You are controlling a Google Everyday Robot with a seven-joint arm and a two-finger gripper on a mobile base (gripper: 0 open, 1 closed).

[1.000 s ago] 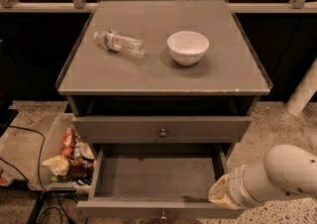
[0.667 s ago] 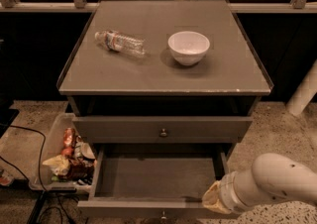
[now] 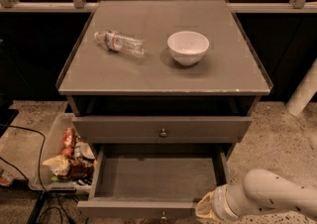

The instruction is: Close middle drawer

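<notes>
The middle drawer (image 3: pixel 158 176) of the grey-brown cabinet is pulled far out and its inside is bare. Its front lies along the bottom edge of the view, and its small round knob (image 3: pixel 162 214) shows there at centre. The drawer above it (image 3: pixel 124 129) is shut, with a knob (image 3: pixel 163 132) at centre. My white arm (image 3: pixel 277 198) reaches in from the lower right. My gripper (image 3: pixel 204 209) is at the right part of the open drawer's front, just above the bottom edge of the view.
A plastic water bottle (image 3: pixel 119 42) lies on the cabinet top (image 3: pixel 237 69) beside a white bowl (image 3: pixel 187 47). A clear bin (image 3: pixel 47 143) of snack packets stands on the floor at the left, with cables (image 3: pixel 20 168) nearby. A white pole (image 3: pixel 303 91) stands at the right.
My arm has moved left and lower, bringing the gripper from the drawer's right side to the right part of its front. The drawer has not visibly moved.
</notes>
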